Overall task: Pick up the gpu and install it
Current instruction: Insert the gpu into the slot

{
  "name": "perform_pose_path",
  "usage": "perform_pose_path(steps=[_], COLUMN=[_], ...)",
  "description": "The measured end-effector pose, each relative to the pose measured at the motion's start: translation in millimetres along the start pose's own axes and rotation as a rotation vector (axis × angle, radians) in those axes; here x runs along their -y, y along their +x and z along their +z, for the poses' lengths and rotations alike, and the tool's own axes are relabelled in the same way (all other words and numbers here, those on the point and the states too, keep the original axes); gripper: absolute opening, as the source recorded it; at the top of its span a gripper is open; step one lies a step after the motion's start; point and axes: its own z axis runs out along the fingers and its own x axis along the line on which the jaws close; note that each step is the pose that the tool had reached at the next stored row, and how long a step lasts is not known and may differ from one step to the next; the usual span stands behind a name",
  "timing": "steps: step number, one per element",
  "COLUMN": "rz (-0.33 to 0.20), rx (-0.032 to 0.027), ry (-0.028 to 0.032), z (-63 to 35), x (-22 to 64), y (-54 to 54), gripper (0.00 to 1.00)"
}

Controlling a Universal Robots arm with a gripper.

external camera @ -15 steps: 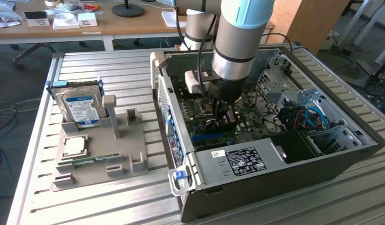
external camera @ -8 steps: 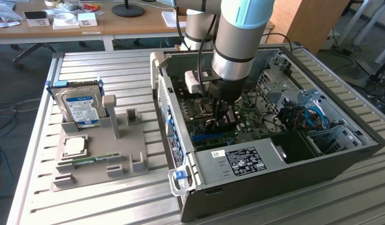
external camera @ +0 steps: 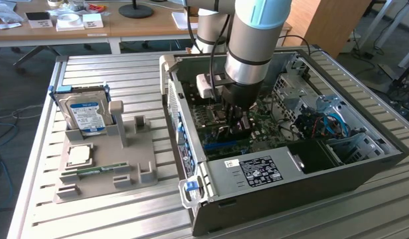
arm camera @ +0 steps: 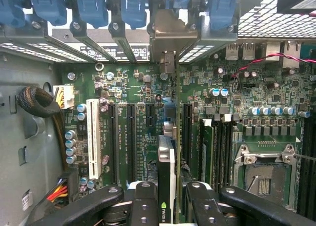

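Observation:
The gpu appears edge-on in the wrist view, a thin dark card with a green logo near the fingers. Its grey metal bracket reaches up to the blue slot clips at the case's rear wall. My gripper is shut on the card, with a black finger on each side. The card stands upright over the motherboard's black expansion slots; whether it is seated I cannot tell. In the exterior view the gripper is down inside the open computer case, holding the dark gpu close above the board.
A grey fixture at the exterior view's left holds a blue-labelled hard drive, a processor chip and a green memory stick. Inside the case lie the CPU socket, a white slot and coloured cables.

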Motion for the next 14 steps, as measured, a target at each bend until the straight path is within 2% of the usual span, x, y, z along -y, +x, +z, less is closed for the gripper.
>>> perform_pose_path(steps=[14], rz=[0.0], rx=[-0.0004], ry=[0.0], z=[1.5], x=[1.9], y=[0.1], gripper=[0.27])
